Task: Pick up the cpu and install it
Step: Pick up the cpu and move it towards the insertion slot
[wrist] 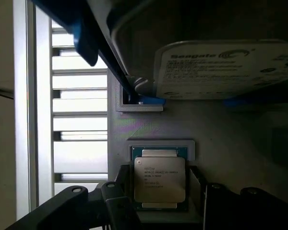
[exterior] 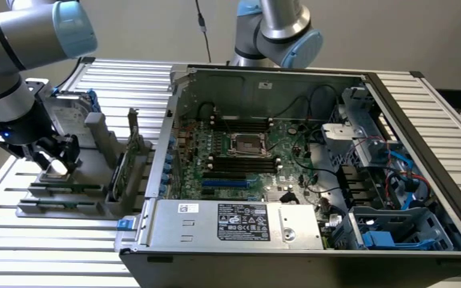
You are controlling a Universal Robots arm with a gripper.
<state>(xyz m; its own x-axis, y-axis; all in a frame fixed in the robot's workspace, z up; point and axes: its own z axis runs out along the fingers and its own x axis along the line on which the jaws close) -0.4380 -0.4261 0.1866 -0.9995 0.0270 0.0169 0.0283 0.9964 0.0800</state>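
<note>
At the exterior view's left, over a grey parts fixture (exterior: 62,207) beside the open computer case (exterior: 422,114): the gripper (exterior: 51,163), lowered close to the fixture's top, jaws spread wide, nothing lifted. Seen from the wrist: the cpu (wrist: 159,178), lying flat in a shallow square pocket of the fixture, silver lid up, a green board edge showing around it. On two opposite sides of the chip, black fingers (wrist: 116,194), close against its edges; cannot tell whether touching. On the lid, faint printed lines, too small to read. Just beyond the chip on the same fixture, a hard drive (wrist: 221,67) with a white Seagate label, held in blue brackets (wrist: 151,100). Beneath fixture and case, a slatted aluminium table (exterior: 22,246). Inside the case, well apart from the gripper, a motherboard (exterior: 290,141) with a processor socket (exterior: 245,143) near its centre and dark memory slots on both sides of it. Along the case's near edge, a silver power supply (exterior: 242,223) with a black label.
</note>
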